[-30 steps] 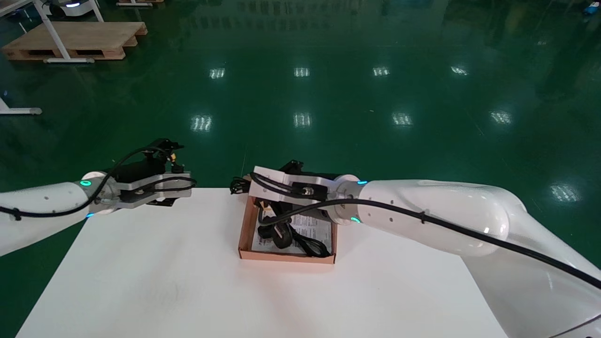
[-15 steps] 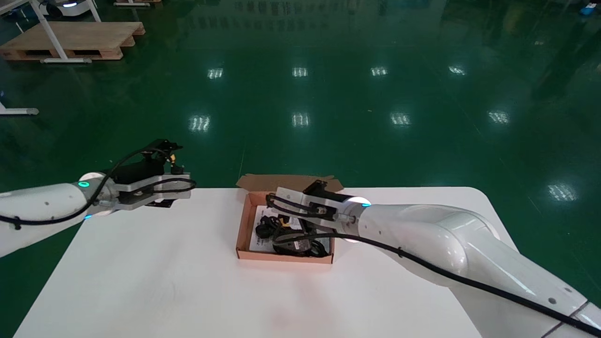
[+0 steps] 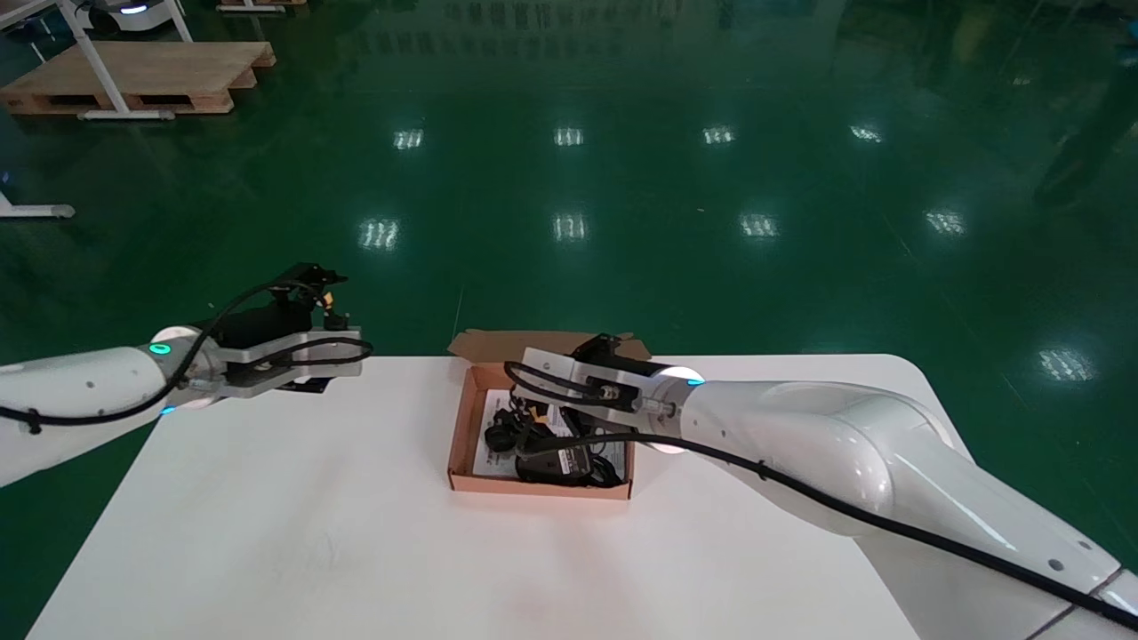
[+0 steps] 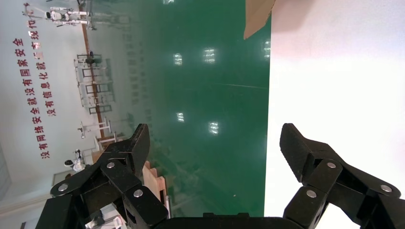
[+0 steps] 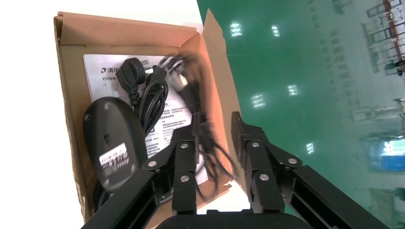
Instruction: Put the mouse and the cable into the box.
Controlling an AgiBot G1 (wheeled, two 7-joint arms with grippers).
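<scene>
Right hand (image 5: pixel 215 123): above the far right corner of the box (image 5: pixel 124 28), fingers a moderate gap apart, nothing clamped. A loose strand of cable shows against the inner finger. Cannot tell whether it is snagged there.

Cable: plug and coil lie inside the box on a printed leaflet (image 5: pixel 100 64), below the hand and toward the box middle.

Mouse (image 5: pixel 112 143): inside the box beside the coil, underside label up, long axis along the box's length.

Judgement: the mouse is in, but whether the loose strand is clear of the finger is uncertain. What matters next is that strand, so the exit should be straight up.

Left hand (image 4: pixel 215 136): wide open, empty, parked at the far left tabletop (image 3: pixel 311 533) edge. The right hand is much nearer.
</scene>
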